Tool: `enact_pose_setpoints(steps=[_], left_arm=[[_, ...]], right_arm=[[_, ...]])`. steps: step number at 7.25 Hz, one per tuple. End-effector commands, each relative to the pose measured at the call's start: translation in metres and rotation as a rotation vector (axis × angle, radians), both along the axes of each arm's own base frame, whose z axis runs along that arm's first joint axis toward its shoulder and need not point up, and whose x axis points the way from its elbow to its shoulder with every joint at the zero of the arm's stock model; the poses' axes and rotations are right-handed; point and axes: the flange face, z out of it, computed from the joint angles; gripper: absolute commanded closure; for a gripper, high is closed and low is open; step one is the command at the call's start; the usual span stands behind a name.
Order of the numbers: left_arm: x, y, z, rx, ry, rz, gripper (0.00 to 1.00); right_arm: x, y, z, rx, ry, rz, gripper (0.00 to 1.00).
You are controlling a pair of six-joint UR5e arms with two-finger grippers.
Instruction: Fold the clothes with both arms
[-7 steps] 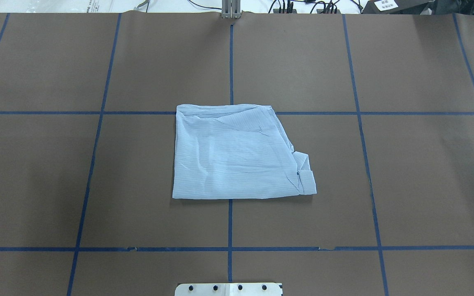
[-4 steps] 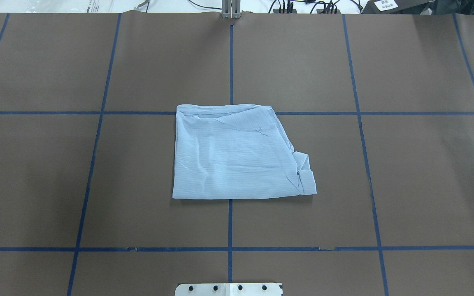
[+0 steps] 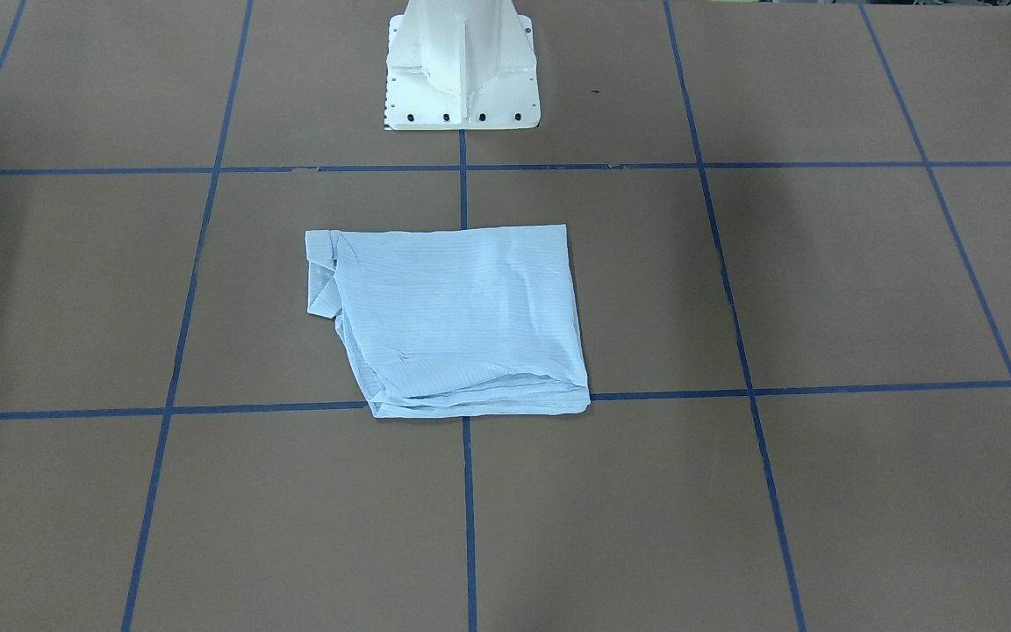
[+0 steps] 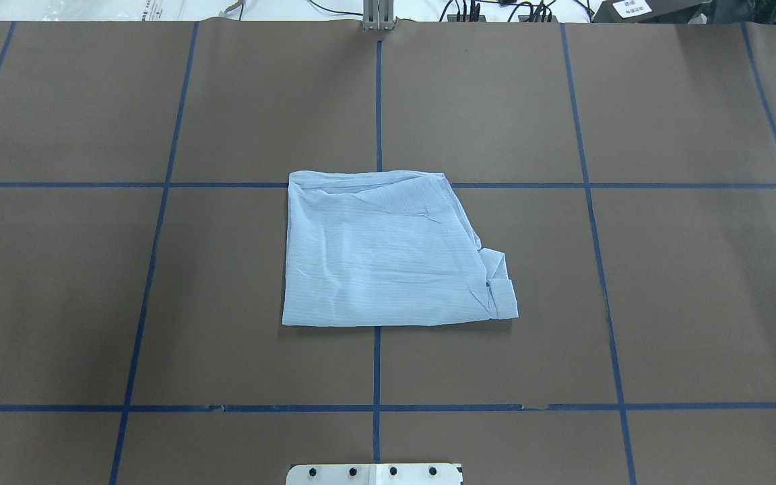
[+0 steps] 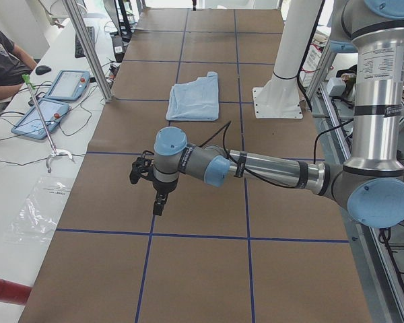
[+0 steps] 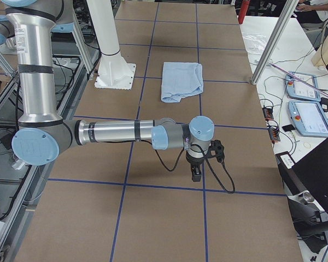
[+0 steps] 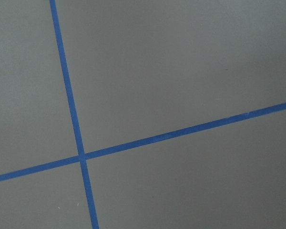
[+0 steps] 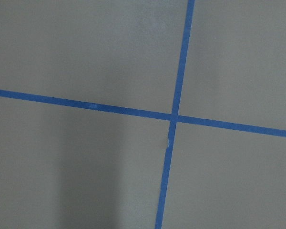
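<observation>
Left fingers and right fingers: open or closed cannot be told; both point down over the brown counter. Left arm and right arm reach out over opposite counter ends. The folded shirt lies flat at counter centre, well apart from both.

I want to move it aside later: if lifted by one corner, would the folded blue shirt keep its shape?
Probably not: the shirt looks thin and creased, so it would likely droop and unfold. Its edge away from the robot shows loose stacked layers, so a push may bunch them rather than slide it whole.
</observation>
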Motion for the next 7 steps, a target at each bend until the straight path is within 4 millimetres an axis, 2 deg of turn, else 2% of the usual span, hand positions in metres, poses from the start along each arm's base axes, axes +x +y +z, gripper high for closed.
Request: enact_pose_setpoints(steps=[1, 2, 3, 4, 6, 7], left_arm=[[-0.013, 0.012, 0.045, -0.067, 0.009, 0.049, 0.0], [-0.006, 0.016, 0.062, -0.1, 0.094, 0.079, 0.0], [-0.006, 0.016, 0.07, -0.112, 0.096, 0.079, 0.0], [-0.007, 0.013, 0.065, -0.103, 0.095, 0.077, 0.0], [-0.03, 0.008, 0.053, -0.081, 0.066, 0.027, 0.0], [-0.031, 0.007, 0.051, -0.081, 0.065, 0.023, 0.0]], right_arm=[[0.001, 0.01, 0.011, -0.024, -0.001, 0.002, 0.0], [0.002, 0.014, 0.013, -0.031, -0.011, 0.004, 0.0], [0.007, 0.016, 0.016, -0.045, -0.012, 0.02, 0.0], [0.008, 0.016, 0.017, -0.082, -0.015, 0.06, 0.0], [0.008, 0.026, 0.024, -0.106, -0.016, 0.074, 0.0], [0.013, 0.031, 0.028, -0.112, -0.015, 0.083, 0.0]])
